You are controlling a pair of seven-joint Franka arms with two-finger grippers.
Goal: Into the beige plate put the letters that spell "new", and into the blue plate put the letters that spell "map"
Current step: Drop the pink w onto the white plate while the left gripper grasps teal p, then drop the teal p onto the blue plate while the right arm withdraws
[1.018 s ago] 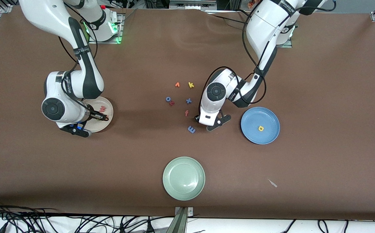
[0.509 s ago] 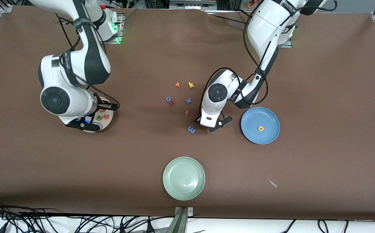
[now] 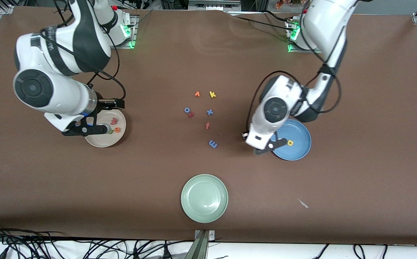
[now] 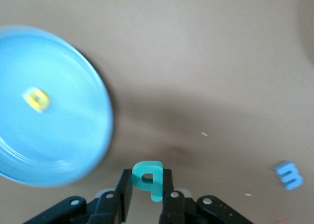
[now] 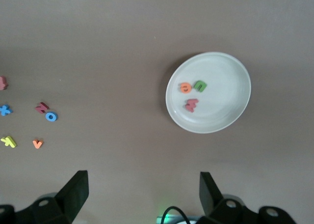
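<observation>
Since the earlier frame, both arms have shifted. The left arm has swung from the loose letters to the blue plate [image 3: 299,154]. The right arm has risen off the beige plate [image 3: 99,143].

Item 1. Left gripper [image 4: 147,183]: clamped on the teal p [image 4: 148,177], which stands up between the pads. We place it over bare table just beside the blue plate's rim, at about eight o'clock of that plate in the front view.

Item 2. Right gripper [image 5: 143,189]: fingers spread wide, holding nothing, above the beige plate.

Item 3. Beige plate: holds the green n [image 5: 200,85], orange e [image 5: 185,88] and red-pink w [image 5: 192,104]. We judge "new" complete.

Item 4. Blue plate: holds the yellow a [image 3: 290,142] only.

Item 5. Blue m [image 3: 212,144]: on the table at nine o'clock of the blue plate, well apart from it.

Item 6. Strays: yellow k [image 3: 212,94], orange v [image 3: 197,94], blue x [image 3: 210,112], red z [image 3: 191,115], blue o, red f, plus the green plate [image 3: 204,198] at six o'clock of them.

Risks, as we judge them:
- The p is not yet over the plate, so an early release would drop it on the table or the rim.
- Light foam may cling to a pad and fall askew.

Writing: we can read only the letters themselves. The printing on the arms is too small to make out.
</observation>
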